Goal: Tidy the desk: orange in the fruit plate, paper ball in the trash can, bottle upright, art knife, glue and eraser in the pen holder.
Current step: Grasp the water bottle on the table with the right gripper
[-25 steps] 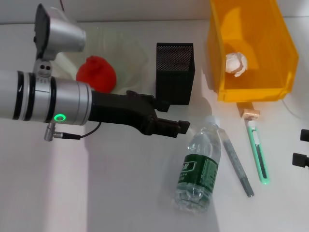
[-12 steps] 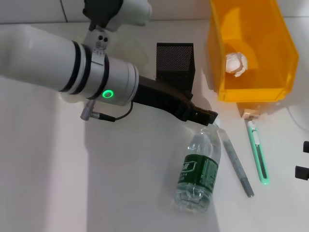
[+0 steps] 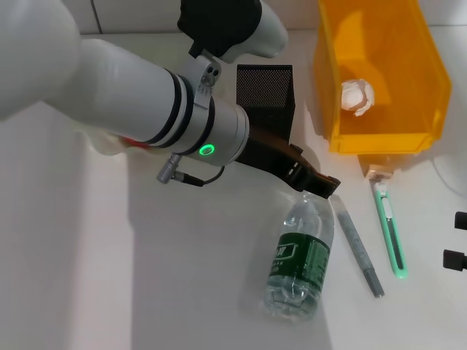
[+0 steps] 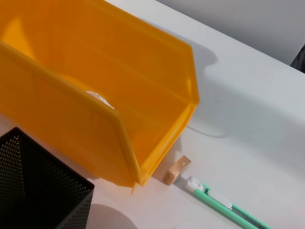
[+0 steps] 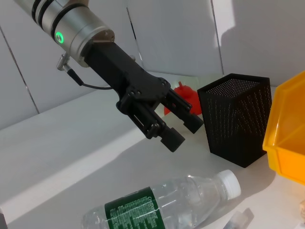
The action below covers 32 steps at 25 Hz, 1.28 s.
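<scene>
Left gripper (image 5: 176, 126) spread, empty, above capped end of lying bottle (image 3: 299, 259), beside pen holder (image 3: 264, 108).

pen holder (image 3: 264, 109) and trash can (image 3: 379, 80) close behind lying bottle (image 3: 300, 255)

Bright, uneven light leaves pale bands and grey shadows on the white desk (image 3: 109, 277), the trash can (image 3: 379, 73) glows translucent orange-yellow and casts a soft shadow beside it, the left arm (image 3: 131, 95) lays a faint grey shadow across the near desk, and everything stays in focus.
</scene>
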{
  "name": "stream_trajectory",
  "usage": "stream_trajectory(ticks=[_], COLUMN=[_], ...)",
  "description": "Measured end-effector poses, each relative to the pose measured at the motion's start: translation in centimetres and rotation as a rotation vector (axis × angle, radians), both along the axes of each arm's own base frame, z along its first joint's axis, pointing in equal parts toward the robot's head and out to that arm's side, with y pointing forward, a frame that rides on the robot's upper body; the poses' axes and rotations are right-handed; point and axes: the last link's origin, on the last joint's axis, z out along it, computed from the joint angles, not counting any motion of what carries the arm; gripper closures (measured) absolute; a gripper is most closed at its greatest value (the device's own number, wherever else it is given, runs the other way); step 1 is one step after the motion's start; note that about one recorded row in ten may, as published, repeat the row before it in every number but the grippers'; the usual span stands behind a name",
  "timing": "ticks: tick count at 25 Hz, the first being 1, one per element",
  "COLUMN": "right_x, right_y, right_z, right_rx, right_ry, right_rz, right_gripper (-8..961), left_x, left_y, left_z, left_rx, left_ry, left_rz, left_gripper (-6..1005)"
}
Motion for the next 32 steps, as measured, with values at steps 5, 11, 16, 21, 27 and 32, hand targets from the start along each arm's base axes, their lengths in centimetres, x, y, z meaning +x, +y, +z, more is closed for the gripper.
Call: stream_trajectory(ticks=[5, 11, 16, 21, 27, 32], right_x=[-0.1, -0.3, -0.6, -0.9, -1.1, -1.2], right_y=[0.1, 0.3, 0.7, 1.1, 1.4, 1.5], right_z=[-0.1, -0.1, -0.3, -0.6, -1.1, -1.0], right_rx=[-0.002, -0.004, -0.006, -0.009, -0.045, -0.055], right_ry=[0.004, 0.007, 0.012, 0.018, 0.004, 0.009], right_rz=[0.001, 0.005, 0.016, 0.027, 0.022, -0.007], right_gripper=[227, 228, 227, 227, 227, 227], left_x=[-0.1, 0.3, 0.2, 0.0, -0.3, 0.3], left_y=[0.5, 0.3, 0.8, 0.9, 0.9, -0.6], left_z=[-0.7, -1.4, -1.9, -2.0, -2.1, 0.6], left_rx=[0.002, -0.002, 0.000, -0.001, -0.003, 0.061], left_ry=[0.017, 0.028, 0.047, 0.055, 0.061, -0.034], left_rz=[0.043, 0.017, 0.008, 0.014, 0.006, -0.091], left_gripper=[193, 193, 193, 194, 194, 197])
